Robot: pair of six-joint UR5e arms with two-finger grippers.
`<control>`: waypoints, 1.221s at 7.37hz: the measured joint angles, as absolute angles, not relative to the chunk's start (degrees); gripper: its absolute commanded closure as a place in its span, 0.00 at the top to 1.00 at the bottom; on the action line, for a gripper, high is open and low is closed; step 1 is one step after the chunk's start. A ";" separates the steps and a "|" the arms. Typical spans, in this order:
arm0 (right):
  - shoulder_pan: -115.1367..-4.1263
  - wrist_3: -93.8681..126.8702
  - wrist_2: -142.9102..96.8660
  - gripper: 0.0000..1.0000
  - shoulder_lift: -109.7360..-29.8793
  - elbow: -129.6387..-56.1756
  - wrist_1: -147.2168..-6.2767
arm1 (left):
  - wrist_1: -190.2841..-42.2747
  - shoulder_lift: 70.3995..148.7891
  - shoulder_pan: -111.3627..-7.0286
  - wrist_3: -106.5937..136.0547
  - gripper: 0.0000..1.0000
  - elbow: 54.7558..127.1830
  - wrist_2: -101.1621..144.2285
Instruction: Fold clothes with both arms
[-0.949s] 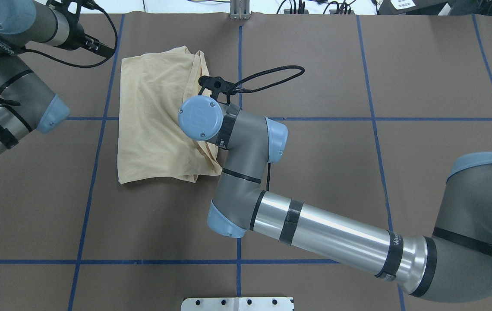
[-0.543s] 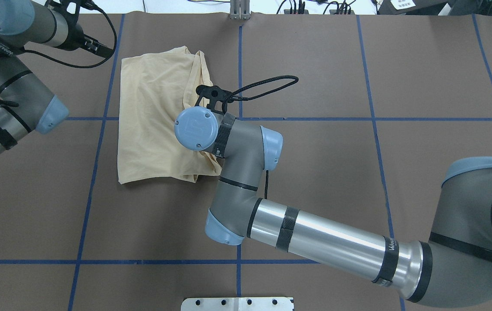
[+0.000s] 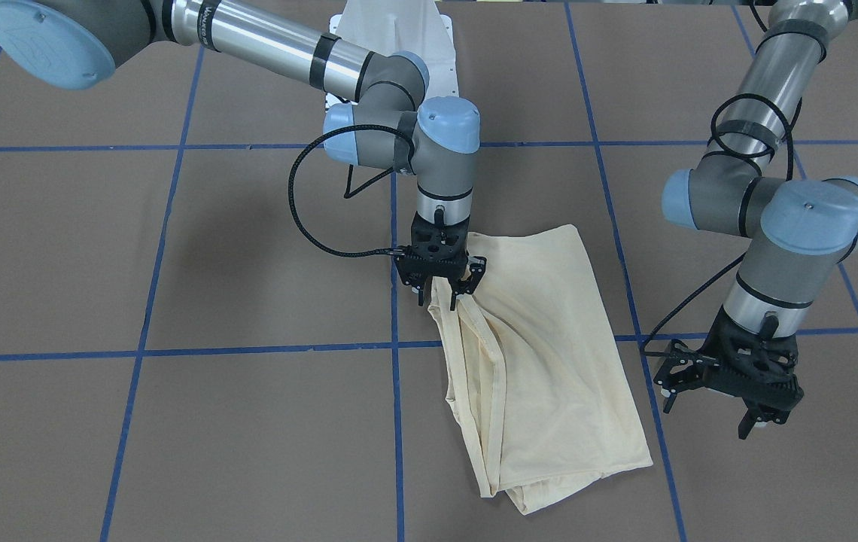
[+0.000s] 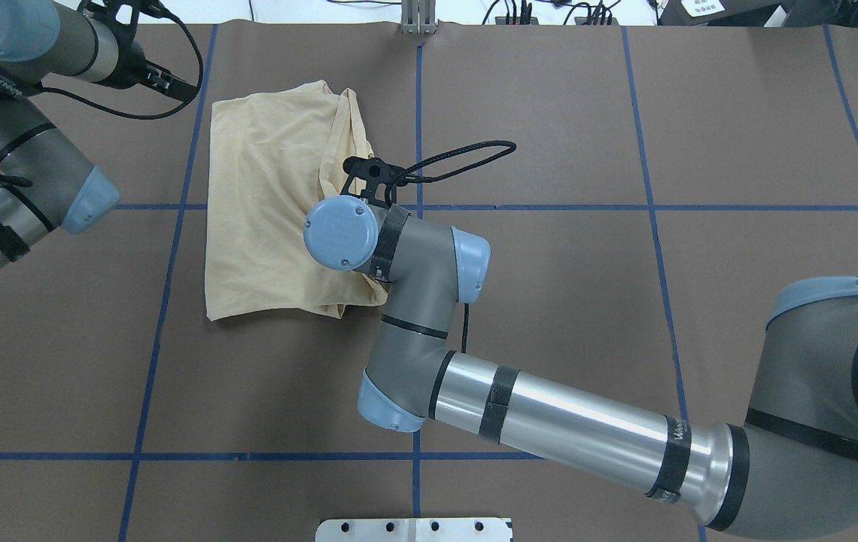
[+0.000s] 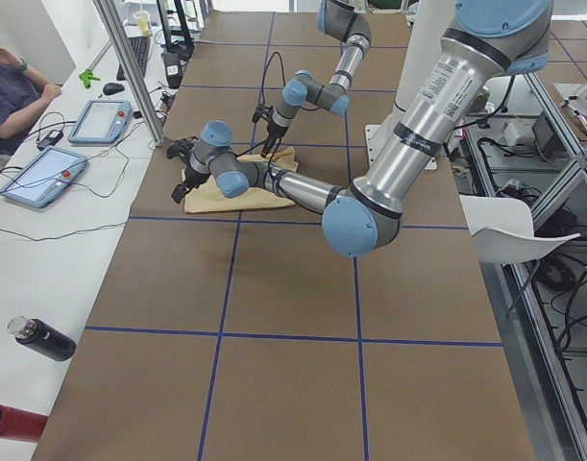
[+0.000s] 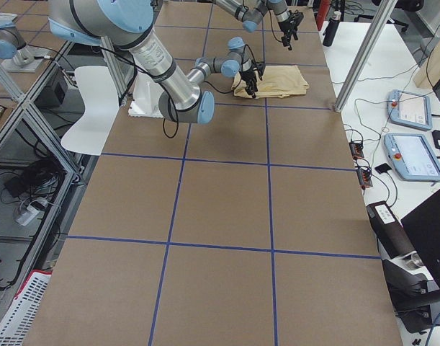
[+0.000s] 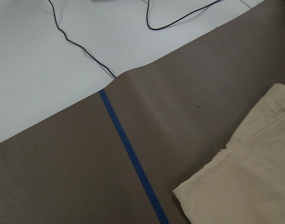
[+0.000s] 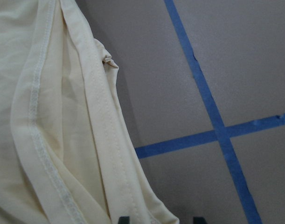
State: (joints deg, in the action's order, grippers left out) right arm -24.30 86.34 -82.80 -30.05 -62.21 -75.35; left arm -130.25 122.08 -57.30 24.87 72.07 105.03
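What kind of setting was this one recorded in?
Probably a robotics lab workcell: left arm and right arm at a table gridded with blue tape, teach pendants on a side bench, a person nearby.

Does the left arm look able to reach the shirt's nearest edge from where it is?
Probably yes. The left end effector hangs open just beside the shirt's long edge, with only bare table between them. The right end effector is at the opposite edge.
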 measured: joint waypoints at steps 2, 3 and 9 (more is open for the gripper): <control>-24.20 86.46 -82.56 0.00 -29.80 -61.77 -75.34 | -130.25 122.08 -57.31 24.87 1.00 72.07 105.03; -24.18 86.54 -82.54 0.00 -29.67 -61.73 -75.36 | -130.25 122.08 -57.31 24.87 1.00 72.07 105.03; -24.31 86.12 -83.29 0.00 -43.16 -80.10 -77.74 | -130.17 122.08 -57.30 25.92 1.00 72.81 105.03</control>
